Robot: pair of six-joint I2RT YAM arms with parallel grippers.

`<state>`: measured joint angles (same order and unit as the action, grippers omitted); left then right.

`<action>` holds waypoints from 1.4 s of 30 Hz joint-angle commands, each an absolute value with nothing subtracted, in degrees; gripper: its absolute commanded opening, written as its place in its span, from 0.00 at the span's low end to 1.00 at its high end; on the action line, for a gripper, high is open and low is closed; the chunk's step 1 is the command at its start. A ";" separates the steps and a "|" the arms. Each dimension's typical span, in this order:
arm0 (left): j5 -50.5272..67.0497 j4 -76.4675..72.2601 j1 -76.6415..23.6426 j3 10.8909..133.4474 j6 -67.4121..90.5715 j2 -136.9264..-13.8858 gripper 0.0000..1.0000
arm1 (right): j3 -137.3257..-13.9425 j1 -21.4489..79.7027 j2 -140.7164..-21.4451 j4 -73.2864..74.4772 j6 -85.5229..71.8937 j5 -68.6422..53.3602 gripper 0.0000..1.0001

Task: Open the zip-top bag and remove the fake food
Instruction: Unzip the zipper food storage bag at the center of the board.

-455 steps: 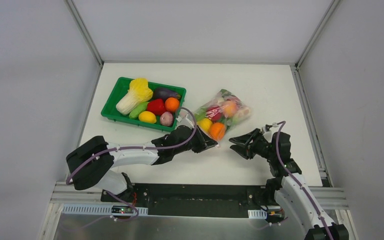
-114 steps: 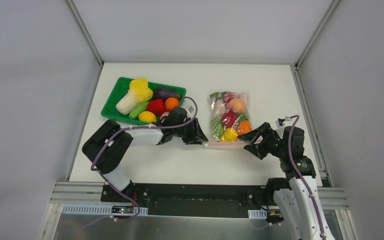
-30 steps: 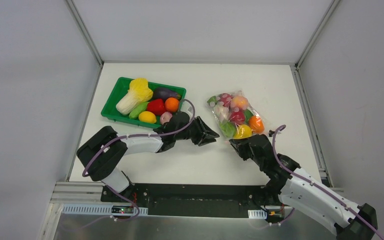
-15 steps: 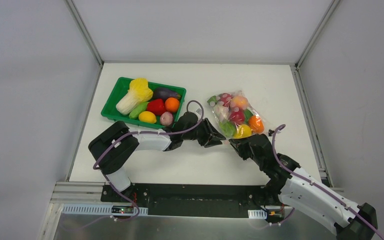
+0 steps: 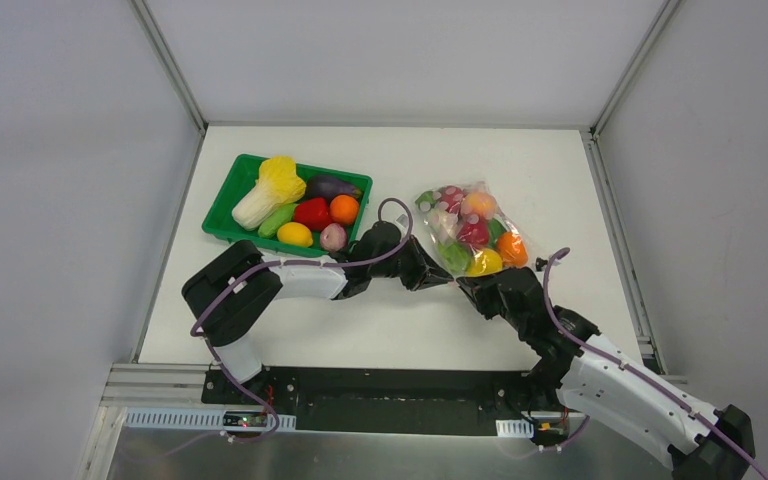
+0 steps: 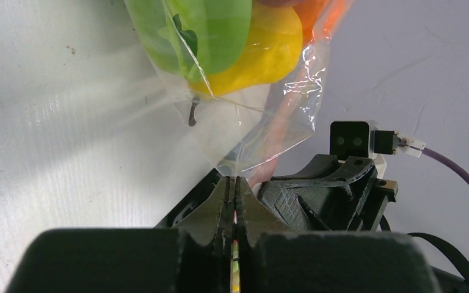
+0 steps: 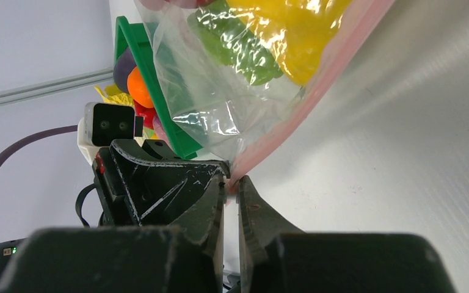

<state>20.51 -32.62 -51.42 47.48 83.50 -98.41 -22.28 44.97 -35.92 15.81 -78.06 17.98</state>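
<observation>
Clear, soft plastic zip-top bag with a pink zip strip, lying on the white surface right of centre, its zip edge turned toward the arms. Inside it is the glossy plastic fake food: a yellow fruit, an orange, green leaves and red pieces, pressed together. The left hand is closed on a thin fold of plastic at the bag's near corner. The right hand, tip to tip with it, is closed on the pink strip. Whether the zip has parted between them is not clear from these views. A green plastic tray of other produce sits well apart at the left.
</observation>
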 commanded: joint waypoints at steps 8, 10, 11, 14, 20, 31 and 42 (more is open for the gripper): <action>18.47 -33.77 -50.36 45.59 83.09 -96.79 0.00 | -27.71 45.09 -33.65 23.10 -75.79 22.52 0.00; 18.41 -33.52 -49.75 45.00 82.49 -96.24 0.00 | -28.36 45.04 -32.84 25.20 -75.45 23.74 0.00; 18.42 -33.26 -49.50 44.76 82.11 -95.93 0.00 | -28.68 45.07 -32.48 26.17 -75.23 24.26 0.00; 18.22 -32.26 -49.08 44.44 81.00 -95.10 0.00 | -29.28 45.08 -31.49 28.07 -74.95 25.44 0.00; 18.00 -31.01 -47.80 43.74 79.62 -93.55 0.00 | -30.93 45.09 -30.86 31.14 -74.09 27.47 0.00; 17.22 -27.91 -44.42 41.32 76.22 -89.12 0.00 | -33.75 45.07 -28.96 36.75 -72.38 31.77 0.00; 23.29 -24.75 -45.53 48.10 69.77 -87.97 0.30 | -34.74 45.09 -29.78 34.53 -69.59 30.94 0.00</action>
<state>19.31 -24.60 -43.97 43.13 73.30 -89.01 -32.25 45.04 -29.50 36.80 -71.59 29.78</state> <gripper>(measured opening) 0.174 0.089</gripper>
